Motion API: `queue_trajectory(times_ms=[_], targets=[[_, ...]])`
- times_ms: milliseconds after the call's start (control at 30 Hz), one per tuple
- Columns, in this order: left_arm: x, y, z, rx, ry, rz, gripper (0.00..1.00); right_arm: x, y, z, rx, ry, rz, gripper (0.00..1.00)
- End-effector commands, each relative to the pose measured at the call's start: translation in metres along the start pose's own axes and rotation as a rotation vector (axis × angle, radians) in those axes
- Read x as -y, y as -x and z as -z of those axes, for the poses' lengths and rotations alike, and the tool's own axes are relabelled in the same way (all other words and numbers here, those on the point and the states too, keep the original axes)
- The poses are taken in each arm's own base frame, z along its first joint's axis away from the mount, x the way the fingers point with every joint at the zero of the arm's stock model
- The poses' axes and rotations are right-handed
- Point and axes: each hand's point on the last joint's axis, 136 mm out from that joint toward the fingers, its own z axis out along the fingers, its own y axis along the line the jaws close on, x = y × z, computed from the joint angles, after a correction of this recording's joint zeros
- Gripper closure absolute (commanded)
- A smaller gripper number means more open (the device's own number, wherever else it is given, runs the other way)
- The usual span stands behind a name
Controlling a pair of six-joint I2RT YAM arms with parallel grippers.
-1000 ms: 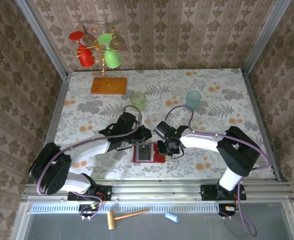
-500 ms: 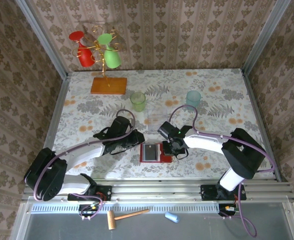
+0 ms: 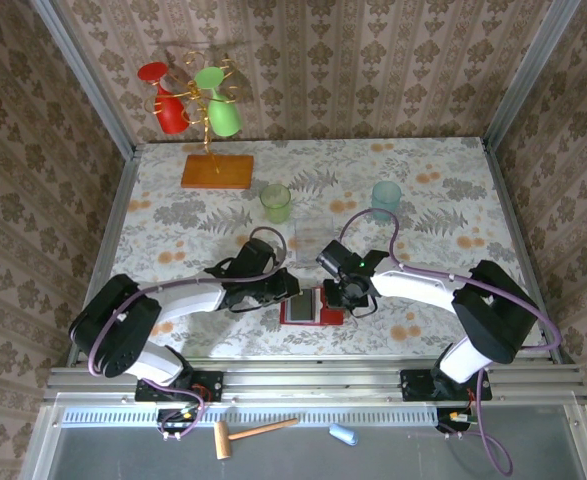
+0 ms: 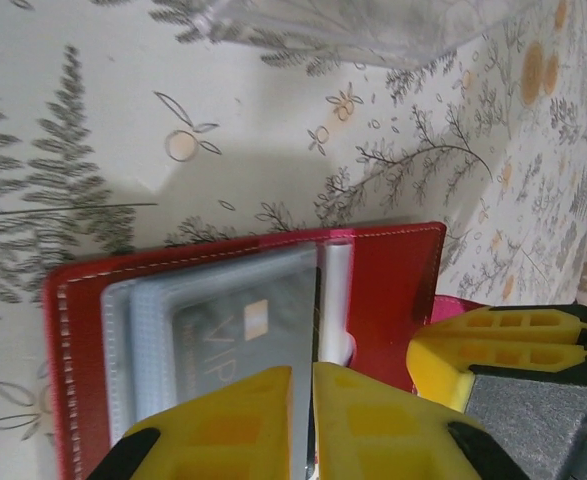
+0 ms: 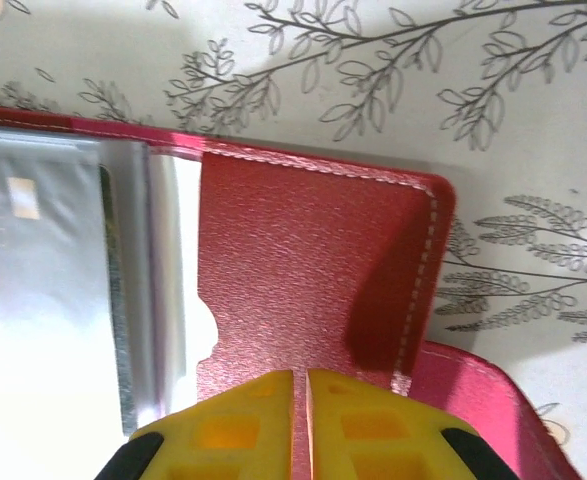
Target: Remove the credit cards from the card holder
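Note:
The red card holder [image 3: 315, 318] lies open near the table's front edge. Its clear grey pockets face up. A dark credit card [image 4: 233, 335] marked VIP sits inside a clear sleeve and looks silvery in the right wrist view [image 5: 33, 260]. My left gripper [image 3: 291, 290] [image 4: 303, 400] is slightly open, its tips right over that card's right edge. My right gripper [image 3: 339, 300] [image 5: 300, 400] is slightly open with its tips on the holder's bare red flap [image 5: 313, 260]. Its yellow fingers [image 4: 503, 345] show in the left wrist view. A pink snap tab [image 5: 483, 400] sticks out beside them.
A clear plastic box [image 3: 308, 238] stands just behind the holder. Farther back are a green cup [image 3: 276, 202] and a teal cup [image 3: 386, 195]. At the back left, an orange wooden base [image 3: 216, 171] carries a wire tree with hanging cups. A small hammer [image 3: 253, 432] lies below the front rail.
The left gripper drew back to the left, then returned over the holder. The holder has slid slightly to the right, and the right gripper moved with it.

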Motion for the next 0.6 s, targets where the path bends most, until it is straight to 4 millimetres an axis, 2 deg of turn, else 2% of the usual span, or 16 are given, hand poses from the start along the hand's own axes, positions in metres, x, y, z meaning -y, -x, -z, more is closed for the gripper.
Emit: queue_trajectory(times_ms=[0,233,567], targets=[[0.006,-0.008,-0.003,-0.02,-0.036,0.008,0.86,-0.026,0.011,0.012,0.022,0.112,-0.036,0.88],[0.005,-0.024,-0.005,-0.068,-0.038,0.013,0.86,-0.05,0.011,0.007,-0.001,0.24,-0.09,0.85],[-0.01,-0.037,-0.01,-0.114,0.021,0.023,0.86,-0.048,0.01,0.0,-0.025,0.326,-0.172,0.83]])
